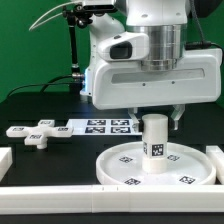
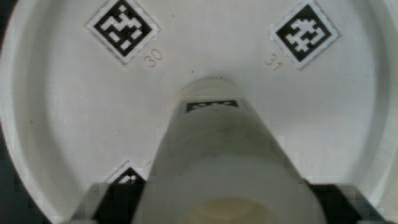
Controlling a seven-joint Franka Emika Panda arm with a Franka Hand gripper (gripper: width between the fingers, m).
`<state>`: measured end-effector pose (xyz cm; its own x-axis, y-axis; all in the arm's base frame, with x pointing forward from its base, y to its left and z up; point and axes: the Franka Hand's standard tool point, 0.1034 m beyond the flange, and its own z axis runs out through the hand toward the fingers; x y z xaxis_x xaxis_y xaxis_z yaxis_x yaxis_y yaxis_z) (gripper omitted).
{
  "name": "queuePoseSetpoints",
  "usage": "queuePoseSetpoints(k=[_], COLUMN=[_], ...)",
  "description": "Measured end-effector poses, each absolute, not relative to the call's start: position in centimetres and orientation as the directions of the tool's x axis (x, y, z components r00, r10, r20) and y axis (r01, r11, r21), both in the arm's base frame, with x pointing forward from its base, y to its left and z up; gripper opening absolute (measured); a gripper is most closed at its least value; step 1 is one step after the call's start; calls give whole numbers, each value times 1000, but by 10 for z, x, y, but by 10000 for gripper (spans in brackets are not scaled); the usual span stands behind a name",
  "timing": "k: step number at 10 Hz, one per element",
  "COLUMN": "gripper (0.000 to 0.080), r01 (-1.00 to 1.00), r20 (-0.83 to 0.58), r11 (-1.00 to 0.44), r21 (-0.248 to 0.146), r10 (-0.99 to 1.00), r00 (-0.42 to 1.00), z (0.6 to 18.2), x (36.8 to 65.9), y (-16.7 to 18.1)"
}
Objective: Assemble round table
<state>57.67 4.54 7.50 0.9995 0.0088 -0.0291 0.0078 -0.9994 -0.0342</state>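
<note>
The large round disc point(image 1: 125, 168) lies flat on the table at the exterior view's right, tags on its face. The short cylinder leg point(image 1: 155, 145) stands upright on its central hub. My gripper point(image 1: 158, 121) hangs straight above it, a finger on each side of the leg's top, shut on the leg. In the wrist view the leg point(image 2: 222, 150) runs up the middle between the dark fingers point(image 2: 121, 198), with the disc point(image 2: 205, 40) behind it. The cross-shaped foot point(image 1: 35, 133) lies loose at the exterior view's left.
The marker board point(image 1: 105, 126) lies flat behind the disc, between it and the foot. White border bars run along the front point(image 1: 50, 197), the exterior view's left point(image 1: 5, 158) and right point(image 1: 214, 155). A camera stand with cables stands at the back point(image 1: 72, 60).
</note>
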Motion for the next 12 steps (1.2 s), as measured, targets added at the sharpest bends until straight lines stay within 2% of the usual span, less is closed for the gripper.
queuePoseSetpoints(k=[3,7,12], gripper=[410,410,410], r01=[-223,-606,-813], r20=[-39,-73,-92], r11=[-974,-793,-581], r21=[-38,-52,-34], r10=[-222,-603,-808], r00=[974,795,582], z=[75,74,75], x=[577,576,576], y=[44,43,44])
